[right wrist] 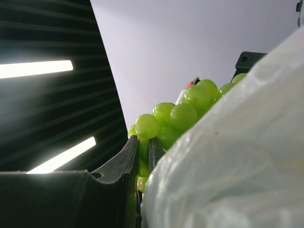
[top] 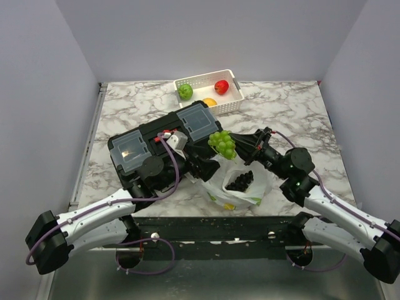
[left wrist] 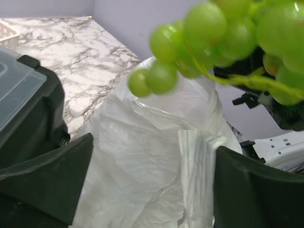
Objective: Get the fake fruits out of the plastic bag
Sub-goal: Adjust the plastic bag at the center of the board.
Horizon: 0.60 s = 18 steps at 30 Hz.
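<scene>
The white plastic bag (top: 234, 190) lies open at the table's near edge with a dark bunch of grapes (top: 240, 181) inside. My right gripper (top: 233, 142) is shut on a bunch of green grapes (top: 222, 144) and holds it in the air above the bag's far rim. In the right wrist view the fingers (right wrist: 133, 156) pinch the green grapes (right wrist: 183, 116), and the bag (right wrist: 228, 161) fills the lower right. My left gripper (top: 203, 167) is at the bag's left side. In the left wrist view its jaws (left wrist: 154, 145) stand wide apart with the bag (left wrist: 142, 166) between them and the grapes (left wrist: 213, 33) above.
A black toolbox (top: 156, 147) with clear lid compartments stands left of the bag, close to the left gripper; it also shows in the left wrist view (left wrist: 23, 109). A white perforated basket (top: 200, 79) at the back holds a green apple (top: 185, 91), a red apple (top: 221, 86) and an orange fruit (top: 209, 102).
</scene>
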### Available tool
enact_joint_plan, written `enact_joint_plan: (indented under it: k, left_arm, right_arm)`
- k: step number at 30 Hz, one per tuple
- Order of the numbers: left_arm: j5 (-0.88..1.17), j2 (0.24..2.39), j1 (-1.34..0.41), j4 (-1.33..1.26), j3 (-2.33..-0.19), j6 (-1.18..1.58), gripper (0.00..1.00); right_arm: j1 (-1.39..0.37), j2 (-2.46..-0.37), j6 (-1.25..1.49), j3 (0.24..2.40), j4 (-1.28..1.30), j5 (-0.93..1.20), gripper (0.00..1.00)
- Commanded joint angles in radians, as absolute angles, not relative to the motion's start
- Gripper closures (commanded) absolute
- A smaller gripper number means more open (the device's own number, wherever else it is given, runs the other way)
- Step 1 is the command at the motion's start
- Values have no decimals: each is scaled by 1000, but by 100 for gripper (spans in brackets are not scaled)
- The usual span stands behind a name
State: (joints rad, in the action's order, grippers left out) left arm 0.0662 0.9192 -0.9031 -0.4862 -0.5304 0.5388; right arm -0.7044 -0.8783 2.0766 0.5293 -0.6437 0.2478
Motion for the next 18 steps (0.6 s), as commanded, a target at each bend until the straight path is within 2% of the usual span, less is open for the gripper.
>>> enact_joint_plan:
  k: [1, 9, 13, 15, 17, 18]
  left_arm:
    - [66, 923, -973, -703, -484, 471, 1]
    - [-293, 1057, -1214, -856, -568, 196, 1]
    - [-440, 1203, -1222, -788, -684, 251, 1]
    - [-482, 1285, -1221, -908, -688, 225, 2]
    - [-527, 1355, -1221, -984, -712, 195, 9]
    - [-585, 1386, -1217, -971, -735, 198, 20]
  right_arm:
    - [-699, -915, 2099, 599, -626, 216, 99]
    - [-700, -925, 2115, 651, -647, 175, 99]
    - [-699, -915, 2117, 676, -636, 167, 99]
    - [-699, -900, 2109, 690, -610, 165, 99]
    - [-699, -884, 2099, 702, -568, 169, 99]
    - [-699, -876, 2094, 706, -561, 178, 99]
